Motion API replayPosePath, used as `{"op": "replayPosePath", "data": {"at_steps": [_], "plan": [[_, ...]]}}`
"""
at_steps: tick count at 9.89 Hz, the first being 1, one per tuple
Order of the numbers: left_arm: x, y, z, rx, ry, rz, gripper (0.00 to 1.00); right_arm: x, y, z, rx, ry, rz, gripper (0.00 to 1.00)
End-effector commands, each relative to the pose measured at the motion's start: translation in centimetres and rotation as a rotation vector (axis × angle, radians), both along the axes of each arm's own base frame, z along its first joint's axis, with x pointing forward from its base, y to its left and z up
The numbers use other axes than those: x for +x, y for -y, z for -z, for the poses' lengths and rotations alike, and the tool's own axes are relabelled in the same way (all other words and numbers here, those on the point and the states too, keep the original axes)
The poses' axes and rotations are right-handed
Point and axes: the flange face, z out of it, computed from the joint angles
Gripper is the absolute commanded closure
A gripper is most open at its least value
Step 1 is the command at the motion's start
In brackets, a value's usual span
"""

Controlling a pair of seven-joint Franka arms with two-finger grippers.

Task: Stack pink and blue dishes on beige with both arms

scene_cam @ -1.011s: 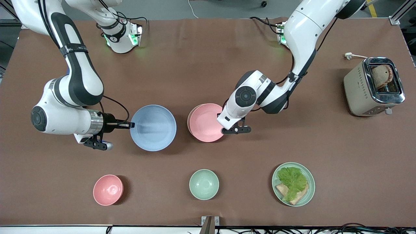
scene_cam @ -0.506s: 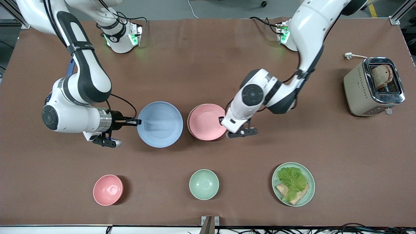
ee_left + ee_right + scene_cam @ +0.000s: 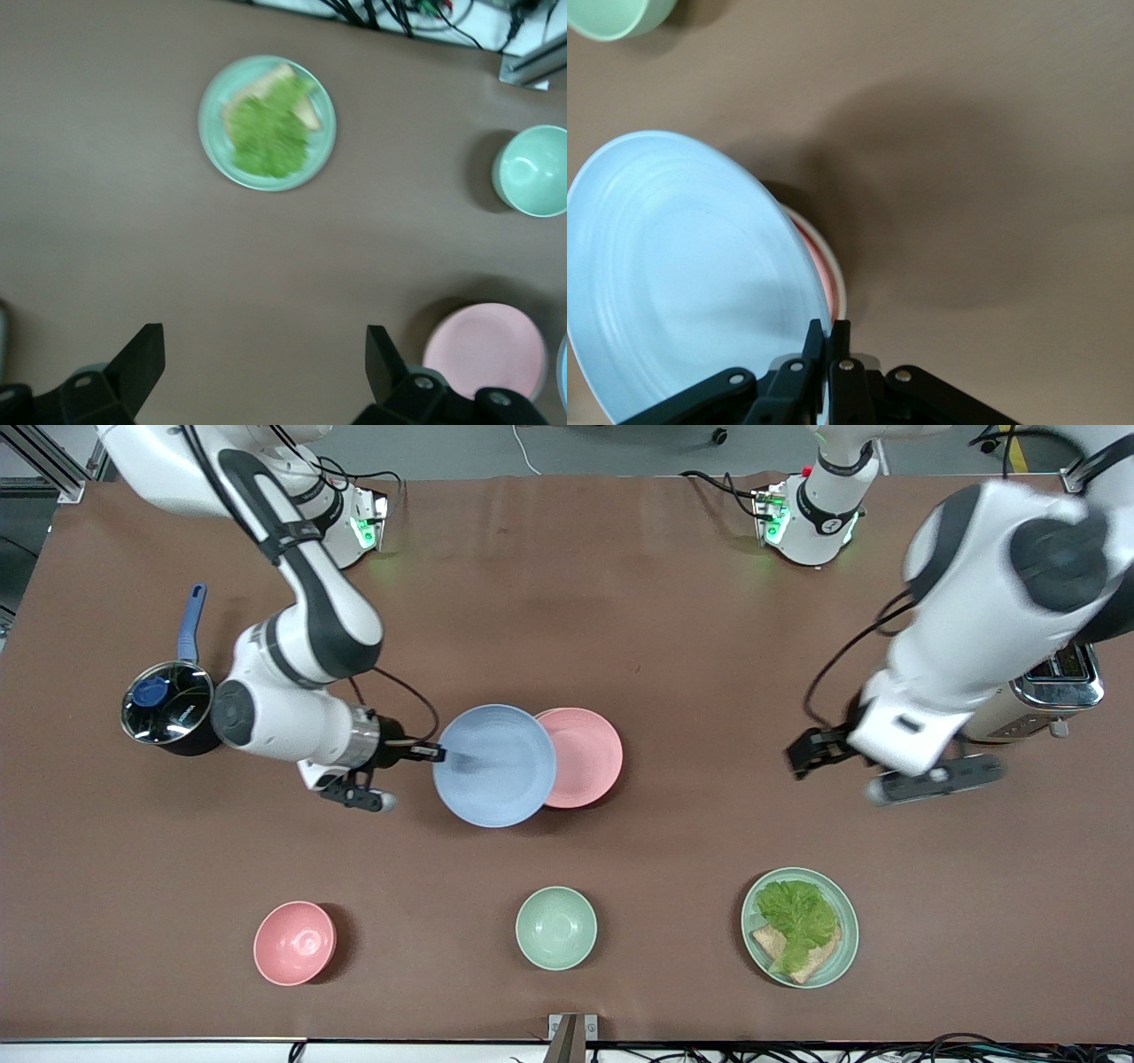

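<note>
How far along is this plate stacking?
Mostly done. The pink plate already lies on the beige plate, whose rim peeks out beneath. The right gripper holds the blue plate by its rim, partly over the pink one. The left gripper is open over bare table. Left: setting blue down.

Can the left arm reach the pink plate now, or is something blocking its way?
Probably yes. The left gripper is open, over bare table toward the left arm's end, with nothing between it and the pink plate. The blue plate, held by the right gripper, overlaps only the plate's edge toward the right arm.
</note>
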Motion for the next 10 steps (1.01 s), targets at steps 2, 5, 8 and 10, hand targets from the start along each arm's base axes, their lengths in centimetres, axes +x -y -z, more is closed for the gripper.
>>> {"op": "replayPosePath", "data": {"at_steps": [2,5,8,10], "plan": [[-2.4,-7.0,-4.6,0.037,0.004,0.118,0.00,-1.1,-4.3,3.1,0.014,0.042,0.036,0.97],[-6.6,-7.8,-7.3,0.069,-0.045,0.139,0.00,-2.5,-7.2,5.9,0.021,0.047,0.030,0.96],[-8.8,-11.2,-7.0,0.049,-0.097,0.170,0.00,-4.7,-7.4,8.4,-0.002,0.057,0.023,0.95],[-9.8,-11.4,-7.3,0.044,-0.109,0.165,0.00,-5.8,-7.1,9.7,-0.028,0.056,0.001,0.93]]}}
